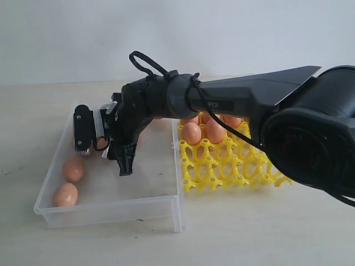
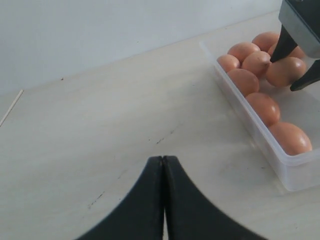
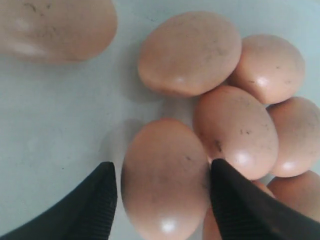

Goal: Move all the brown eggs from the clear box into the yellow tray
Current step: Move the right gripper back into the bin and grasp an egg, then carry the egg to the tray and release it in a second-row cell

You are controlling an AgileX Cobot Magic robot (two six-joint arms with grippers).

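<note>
Clear shallow plastic box (image 1: 111,209) sits just beside the bright yellow lattice egg tray (image 1: 233,169), at its 9 o'clock. The right fingers (image 3: 240,205) are apart, straddling one smooth brown egg (image 3: 165,195) in the box, with more bunched around it. A few eggs (image 1: 192,133) sit along the tray's 12 o'clock side. The left fingers (image 2: 150,200) are pressed together over the pale tabletop (image 2: 100,125).

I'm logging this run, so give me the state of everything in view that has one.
Right gripper: open, straddling one brown egg, not gripping.
Left gripper: shut, empty, over the table.
Clear box: open-topped, several eggs left inside.
Yellow tray: partly filled at its far side, near rows empty.
</note>
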